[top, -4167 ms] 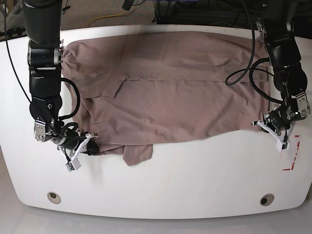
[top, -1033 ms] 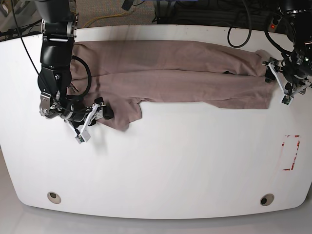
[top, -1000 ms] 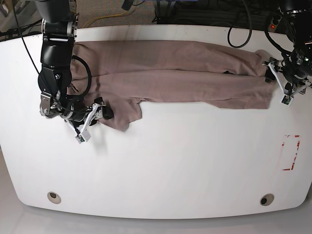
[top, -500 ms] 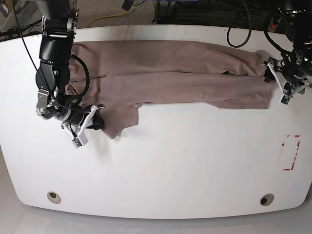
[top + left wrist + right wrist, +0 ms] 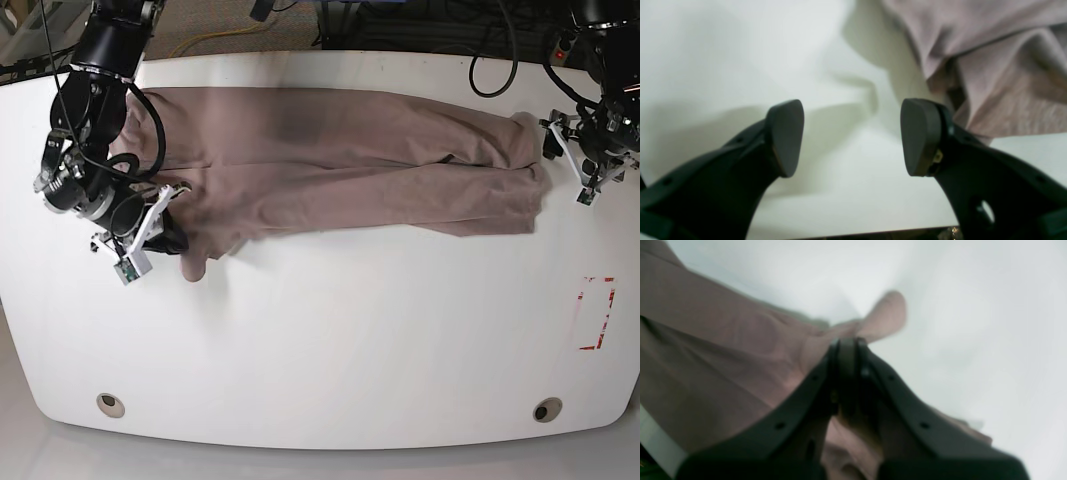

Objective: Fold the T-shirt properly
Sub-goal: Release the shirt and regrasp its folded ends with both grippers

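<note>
Base view showed the T-shirt (image 5: 340, 160) lying as a long folded band across the far half of the white table (image 5: 350, 340), stretching from the left arm's side at the scene's right to the right arm's side at the scene's left. A small flap of cloth hung toward the near side at the band's left end, and the picture was smeared there. The right gripper (image 5: 172, 222) sat at that left end, against the flap. In the right wrist view its jaws were pressed together on a pinch of the mauve-brown cloth (image 5: 740, 350), with a rounded tongue of fabric poking out past the fingertips (image 5: 846, 346); it was clenched on the T-shirt. That view was blurred, so finer folds could not be made out.

At the scene's right, the left gripper (image 5: 570, 160) hovered just beside the band's right end, over bare table near the far right edge. The left wrist view showed its two dark pads (image 5: 785, 136) standing well apart with only white tabletop between them; nothing was held. The bunched end of the garment (image 5: 990, 66) lay just beyond the right-hand pad, close to it, though whether it touched could not be told. A red-marked rectangle (image 5: 597, 312) was on the table near the right edge, well apart from the cloth.
</note>
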Tool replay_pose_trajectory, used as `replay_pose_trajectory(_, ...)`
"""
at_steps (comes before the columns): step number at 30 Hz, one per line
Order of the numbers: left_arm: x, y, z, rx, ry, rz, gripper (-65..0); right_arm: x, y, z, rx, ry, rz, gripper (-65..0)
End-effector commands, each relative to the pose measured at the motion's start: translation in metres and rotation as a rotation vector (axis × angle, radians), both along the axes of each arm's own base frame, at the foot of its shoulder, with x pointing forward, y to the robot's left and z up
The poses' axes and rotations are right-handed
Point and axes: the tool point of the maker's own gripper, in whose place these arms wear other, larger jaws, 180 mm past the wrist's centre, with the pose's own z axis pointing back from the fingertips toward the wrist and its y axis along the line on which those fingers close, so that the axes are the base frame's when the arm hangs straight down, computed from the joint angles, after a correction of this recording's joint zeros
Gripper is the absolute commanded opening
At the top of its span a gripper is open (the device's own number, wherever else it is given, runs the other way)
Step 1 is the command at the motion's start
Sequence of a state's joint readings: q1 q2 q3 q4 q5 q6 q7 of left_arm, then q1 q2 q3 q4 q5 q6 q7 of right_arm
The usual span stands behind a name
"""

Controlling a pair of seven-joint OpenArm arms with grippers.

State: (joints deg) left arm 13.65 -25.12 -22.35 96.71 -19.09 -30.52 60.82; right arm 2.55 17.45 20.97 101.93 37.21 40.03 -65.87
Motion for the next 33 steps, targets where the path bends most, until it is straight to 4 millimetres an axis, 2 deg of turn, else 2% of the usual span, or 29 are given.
replay_pose_trajectory(1,0.006,0.006,0.007,0.011,-0.025,-0.002,-23.6,-0.005,-0.005,0.018,0.022,-0.056,-0.008,-65.0)
replay_pose_trajectory(8,0.005,0.007,0.005,0.007,-0.019,0.004,-23.6,-0.036,-0.020,0.002,0.021,0.000,-0.053,-65.0)
replay_pose_trajectory(15,0.005,0.007,0.005,0.007,-0.019,0.004,-23.6,-0.049,-0.035,-0.010,0.014,0.039,-0.098,-65.0)
replay_pose_trajectory(20,0.005,0.007,0.005,0.007,-0.020,0.004,-23.6,-0.061,-0.044,-0.026,0.010,0.101,-0.113,-65.0)
replay_pose_trajectory(21,0.005,0.007,0.005,0.007,-0.020,0.004,-23.6,-0.063,-0.046,-0.030,0.014,0.116,-0.117,-63.4)
replay_pose_trajectory(28,0.010,0.004,0.012,0.010,-0.039,-0.031,-23.6,-0.077,-0.074,-0.065,0.047,0.224,-0.193,-37.6)
replay_pose_trajectory(30,0.023,-0.003,0.025,0.020,-0.081,-0.091,-23.6,-0.081,-0.085,-0.070,0.041,0.241,-0.208,-32.8)
replay_pose_trajectory(33,0.032,-0.012,0.040,0.039,-0.123,-0.158,-23.6,-0.082,-0.090,-0.065,0.025,0.233,-0.202,-30.6)
